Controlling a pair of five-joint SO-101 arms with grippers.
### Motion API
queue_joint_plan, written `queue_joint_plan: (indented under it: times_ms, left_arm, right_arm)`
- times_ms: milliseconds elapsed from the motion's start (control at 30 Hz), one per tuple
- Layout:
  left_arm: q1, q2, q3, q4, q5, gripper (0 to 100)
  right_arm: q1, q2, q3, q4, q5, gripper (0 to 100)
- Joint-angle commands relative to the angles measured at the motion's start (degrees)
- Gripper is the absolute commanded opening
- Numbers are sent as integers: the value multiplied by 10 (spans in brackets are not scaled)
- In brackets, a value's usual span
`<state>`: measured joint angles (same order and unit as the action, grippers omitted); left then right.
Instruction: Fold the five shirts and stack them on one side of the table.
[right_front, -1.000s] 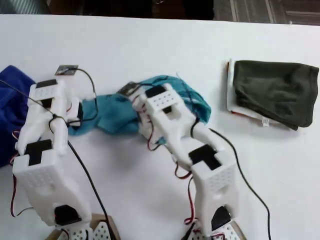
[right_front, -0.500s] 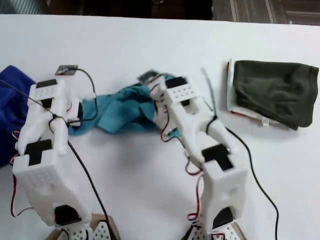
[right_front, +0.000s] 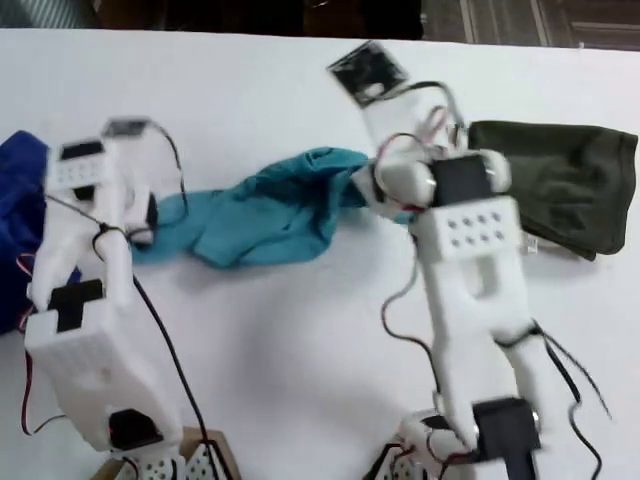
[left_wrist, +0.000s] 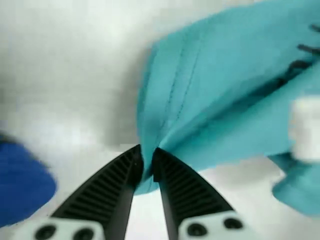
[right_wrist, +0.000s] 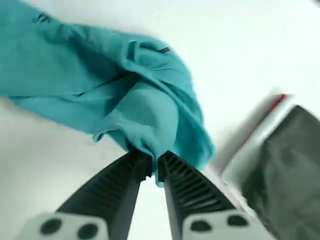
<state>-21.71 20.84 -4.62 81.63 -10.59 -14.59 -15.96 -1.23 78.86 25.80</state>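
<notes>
Left tool (left_wrist: 147, 155): narrow; its black ribbed jaws are pinched on a fold at one end of the teal shirt (left_wrist: 225, 90).
Right tool (right_wrist: 150, 161): narrow; its jaws are clamped on a bunched knot of fabric at the teal shirt's other end.
Teal shirt: crumpled and drawn out as a band across the middle of the surface (right_front: 300, 90), with one end in each tool. The cloth spreads away from both sets of jaws. Its middle rests on the surface.
Left end: just beside the blue shirt (right_front: 20, 200), with bare white surface between the two.
Right end: close to the green shirt (right_front: 555, 185), not touching it.
Blue shirt: heaped unfolded at the left edge of the high view, partly under the left arm.
Green shirt: folded, on the right side of the surface, lying on a white cloth (right_front: 462, 190).
White cloth: folded under the green shirt; its edge, with a red line, shows on the side facing the teal shirt.
</notes>
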Motion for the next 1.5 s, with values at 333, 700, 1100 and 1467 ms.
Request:
queue_joint_plan:
  times_ms: [333,700,1100,1467]
  left_arm:
    - [26,-87,-354,207,-43,26]
    - [33,-142,-393,196,-46,26]
    - [33,-144,-93,17,-47,120]
    - [30,-145,-87,16,-47,139]
  right_arm:
    - [193,-227,-3,-57,25,19]
    - [313,-317,30,-82,31,19]
    - [276,-365,228,-114,31,19]
    - [261,-374,259,-142,25,348]
